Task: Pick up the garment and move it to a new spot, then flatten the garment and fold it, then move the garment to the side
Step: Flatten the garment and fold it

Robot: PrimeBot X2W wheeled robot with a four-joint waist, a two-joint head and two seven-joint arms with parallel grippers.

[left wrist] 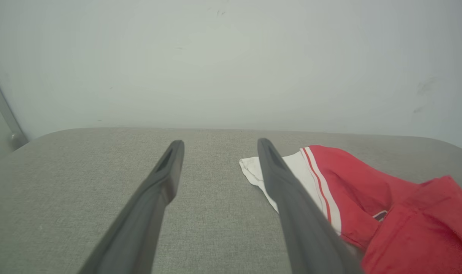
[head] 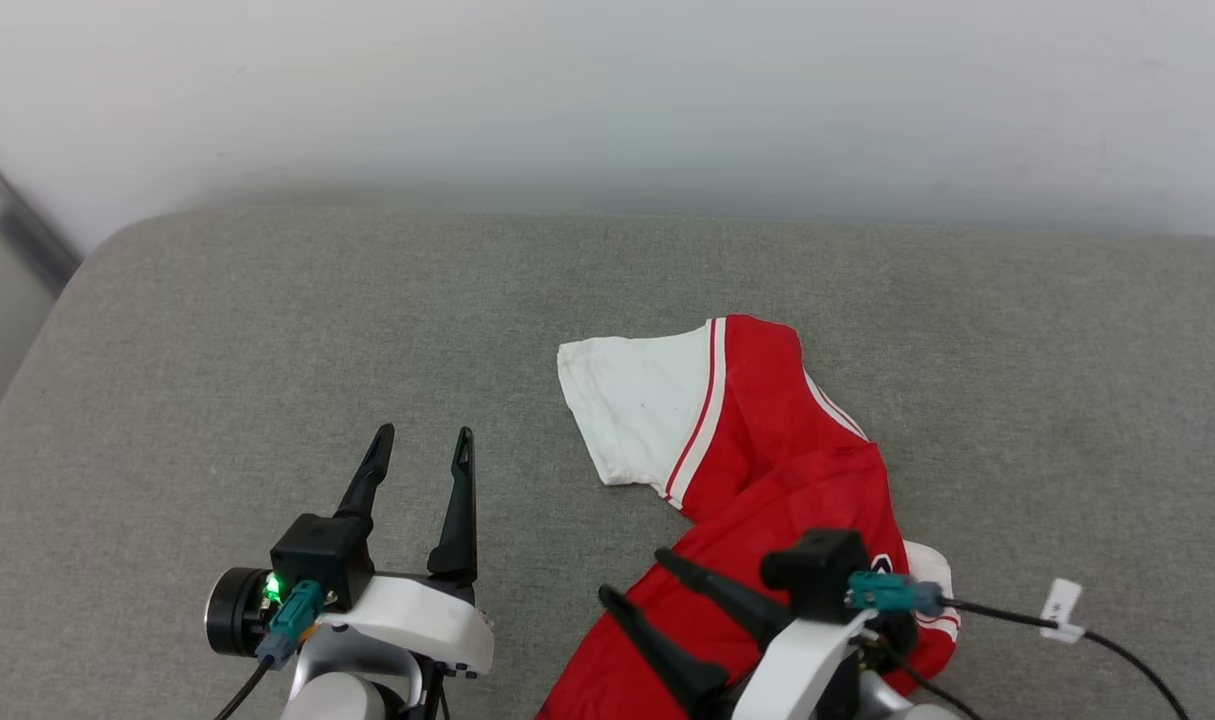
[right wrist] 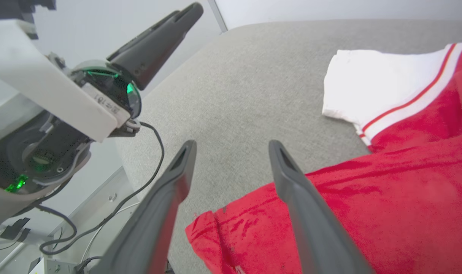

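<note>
The garment (head: 767, 450), a red jersey with a white striped-trim sleeve, lies crumpled right of centre on the grey padded surface (head: 267, 330); it also appears in the left wrist view (left wrist: 367, 190) and the right wrist view (right wrist: 386, 182). My right gripper (head: 632, 575) hovers over the garment's near left edge, open, with nothing between its fingers (right wrist: 288, 167). My left gripper (head: 422, 435) stands open and empty over bare surface to the garment's left, seen also in its own view (left wrist: 219, 142). The garment's near part is hidden behind my right arm.
A pale wall (head: 607, 100) rises behind the surface's far edge. A grey metal post (head: 22, 230) stands at the far left corner. A black cable with a white tag (head: 1062, 610) trails from my right wrist. Bare grey surface stretches left and behind the garment.
</note>
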